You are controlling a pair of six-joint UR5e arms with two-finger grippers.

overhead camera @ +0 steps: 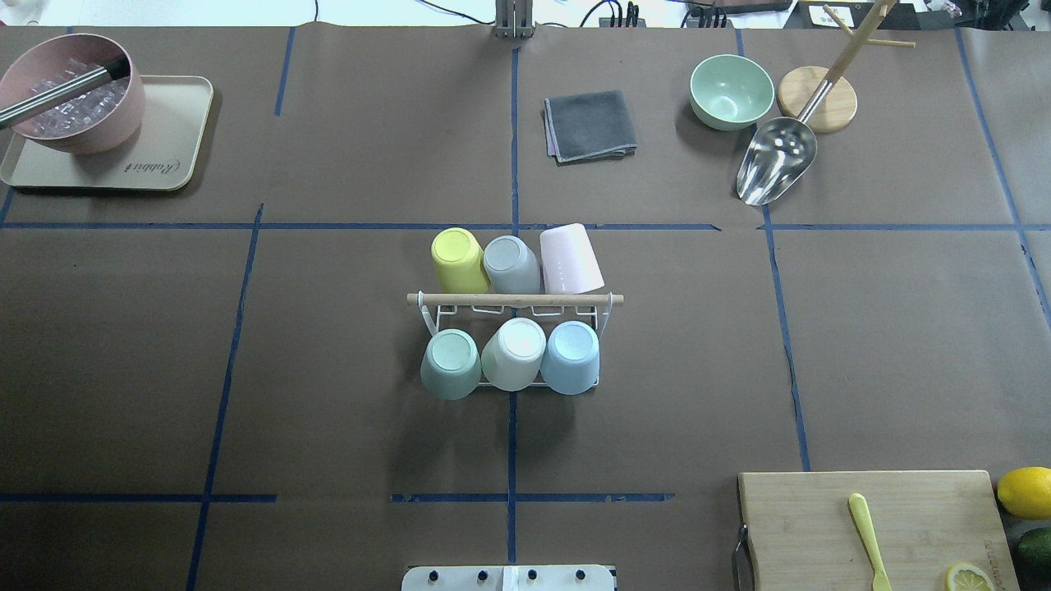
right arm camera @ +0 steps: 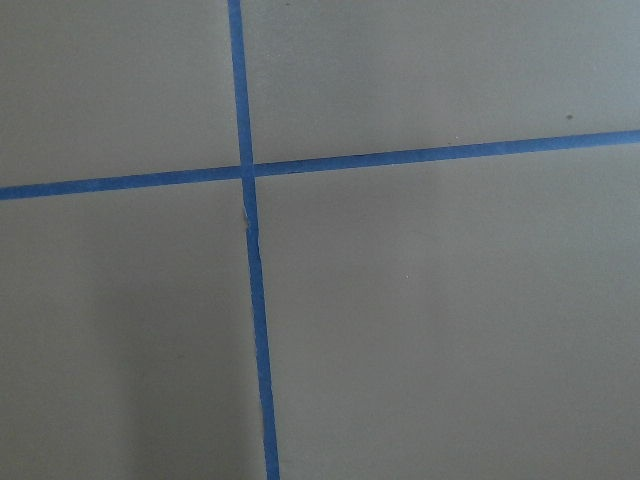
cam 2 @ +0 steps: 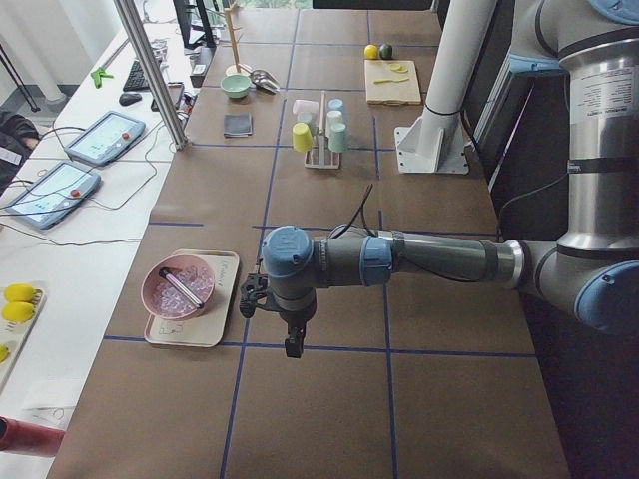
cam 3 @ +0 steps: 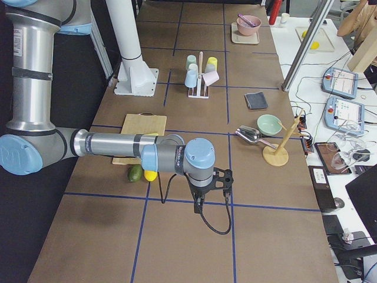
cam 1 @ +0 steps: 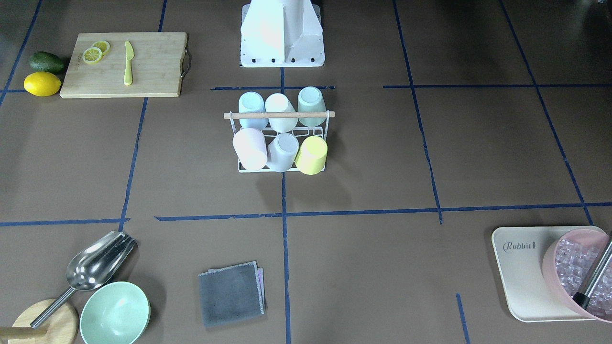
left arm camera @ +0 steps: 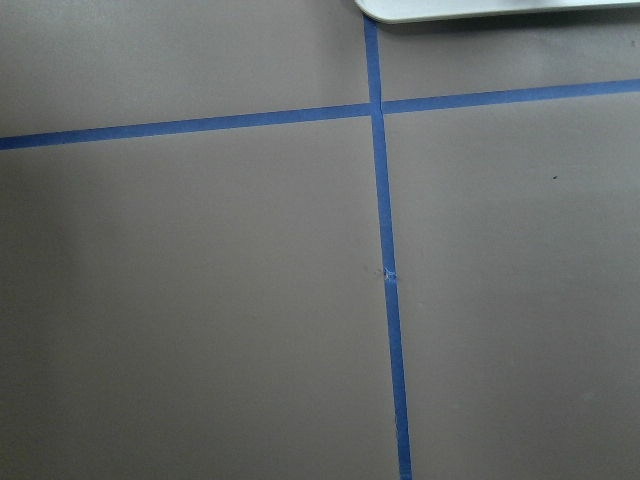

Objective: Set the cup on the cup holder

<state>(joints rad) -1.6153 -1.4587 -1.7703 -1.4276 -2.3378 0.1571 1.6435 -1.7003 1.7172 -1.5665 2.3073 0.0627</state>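
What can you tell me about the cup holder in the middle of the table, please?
The cup holder is a small white wire rack with a light wooden rod across its top, standing upright at the centre of the brown table. Six upturned cups lean on it: the yellow cup, grey cup and pink cup on the far side, the green cup, white cup and blue cup on the robot's side.

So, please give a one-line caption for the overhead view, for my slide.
Six pastel cups sit inverted on the white cup holder, in two rows of three.
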